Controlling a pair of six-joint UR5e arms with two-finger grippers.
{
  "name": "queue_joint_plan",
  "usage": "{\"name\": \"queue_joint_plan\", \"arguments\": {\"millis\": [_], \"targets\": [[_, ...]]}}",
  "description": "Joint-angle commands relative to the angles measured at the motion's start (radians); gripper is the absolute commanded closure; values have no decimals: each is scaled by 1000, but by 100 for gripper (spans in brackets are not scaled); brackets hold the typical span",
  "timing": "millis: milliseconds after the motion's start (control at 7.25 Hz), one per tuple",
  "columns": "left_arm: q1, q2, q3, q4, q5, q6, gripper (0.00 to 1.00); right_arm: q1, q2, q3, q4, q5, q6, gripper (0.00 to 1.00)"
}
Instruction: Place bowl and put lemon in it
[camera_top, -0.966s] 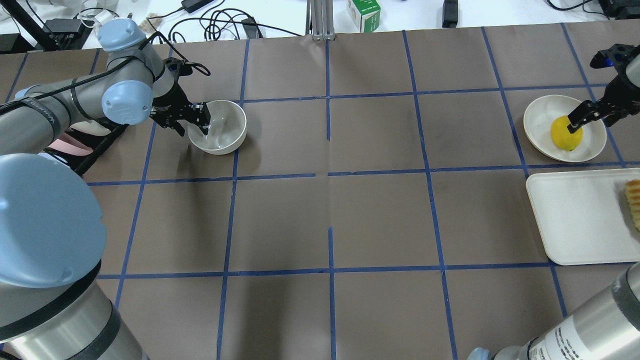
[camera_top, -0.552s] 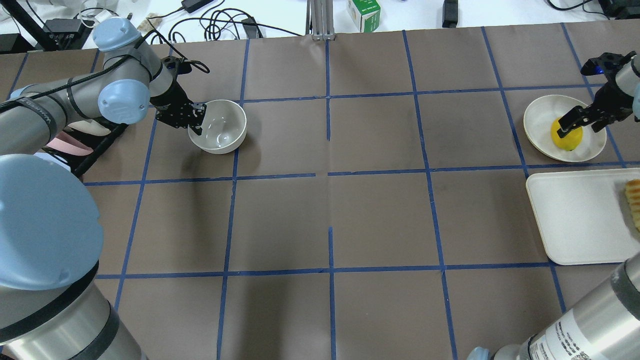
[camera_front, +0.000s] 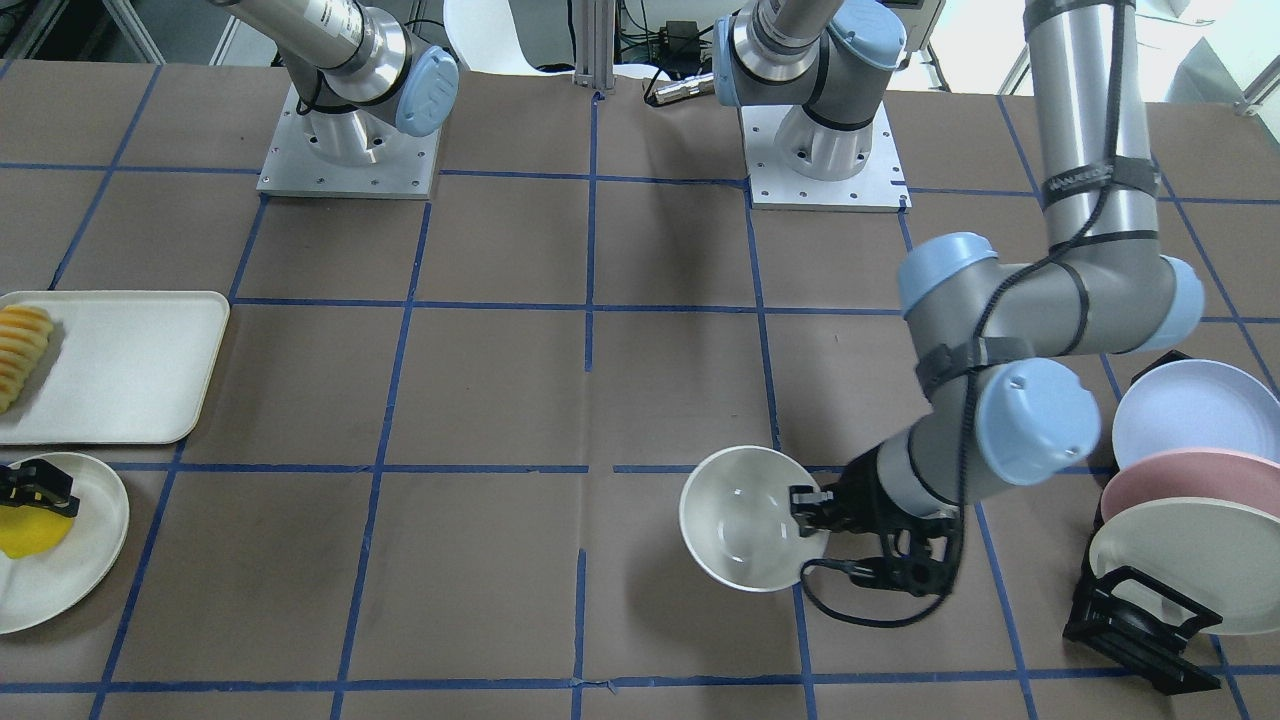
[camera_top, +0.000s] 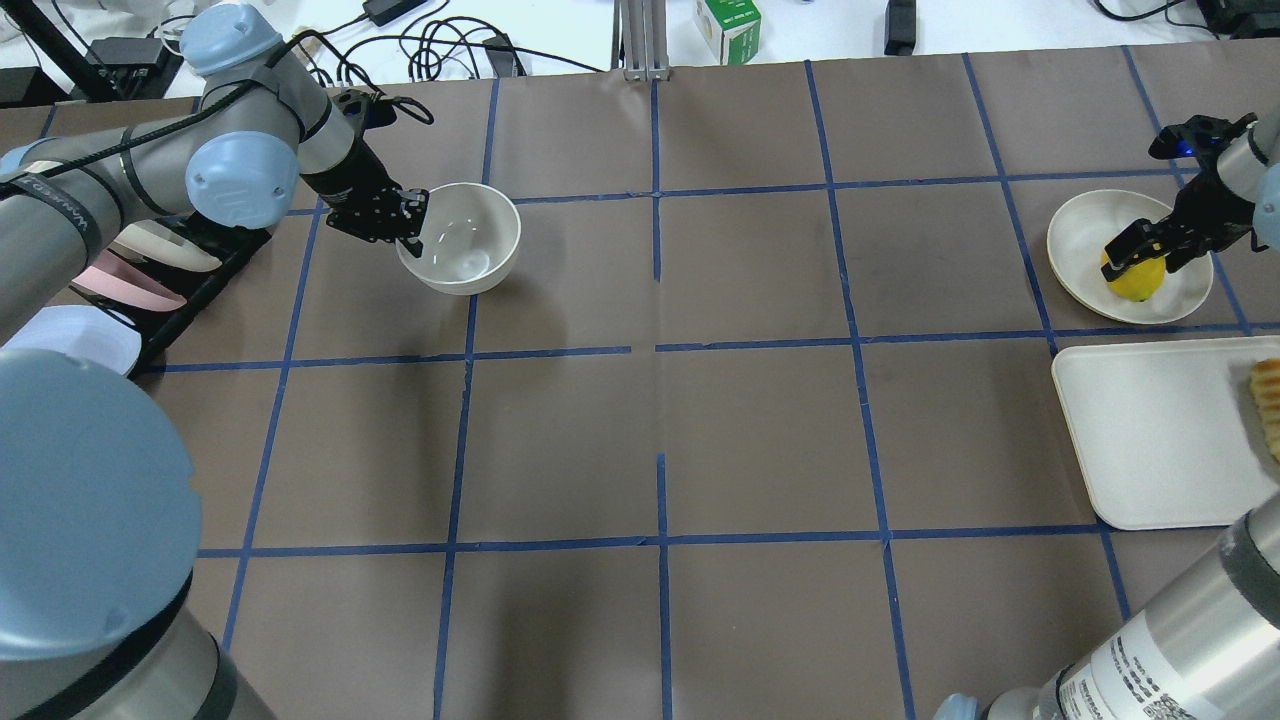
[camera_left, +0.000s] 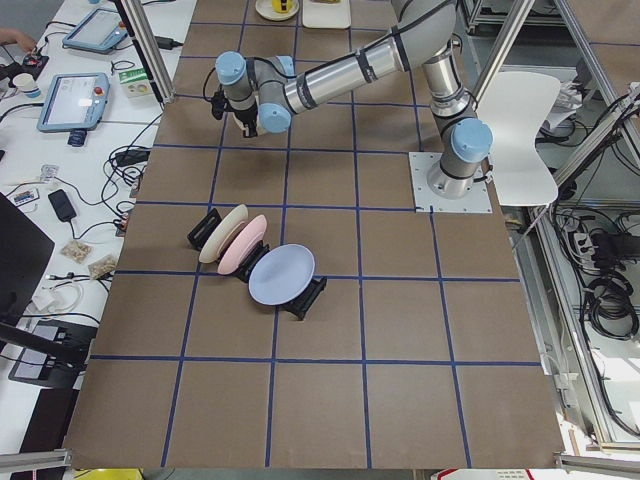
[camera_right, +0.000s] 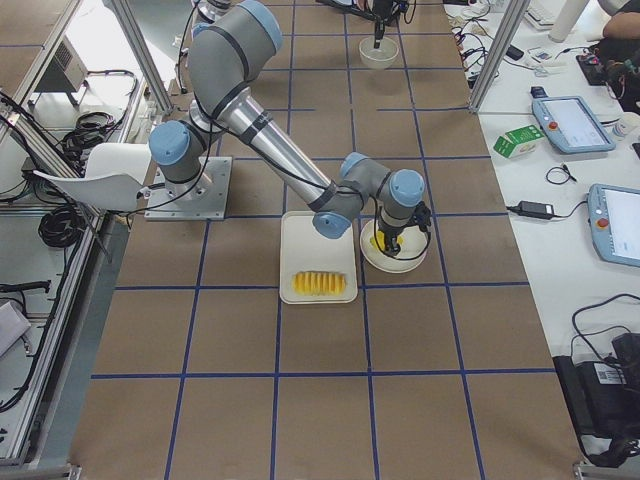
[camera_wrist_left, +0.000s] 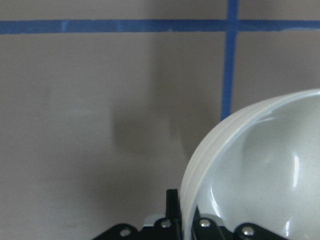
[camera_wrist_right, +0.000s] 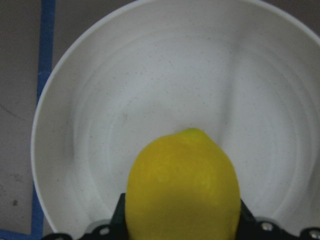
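The off-white bowl is at the far left of the table, and my left gripper is shut on its left rim. The front view shows the bowl tilted a little, with a shadow under it. The left wrist view shows the rim between the jaws. The yellow lemon lies on a cream round plate at the far right. My right gripper is down over the lemon and closing on it. In the right wrist view the lemon fills the gap between the jaws above the plate.
A black rack holds blue, pink and cream plates left of the bowl. A white tray with ridged orange-yellow sliced food sits just in front of the lemon's plate. Cables and boxes lie past the far edge.
My left gripper has moved the bowl to the right and a little farther away. My right gripper has shifted left over the lemon and covers more of it.
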Motion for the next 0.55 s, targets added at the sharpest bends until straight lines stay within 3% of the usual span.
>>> {"name": "queue_joint_plan", "arguments": {"millis": [0, 276, 414], "targets": [[-190, 34, -82, 31, -18, -179, 100, 10, -19, -12, 10, 1, 23, 89], [-209, 24, -194, 231, -17, -238, 100, 67, -133, -13, 40, -6, 59, 90], [-217, 14, -211, 273, -14, -244, 100, 123, -201, -13, 107, -6, 117, 90]]}}
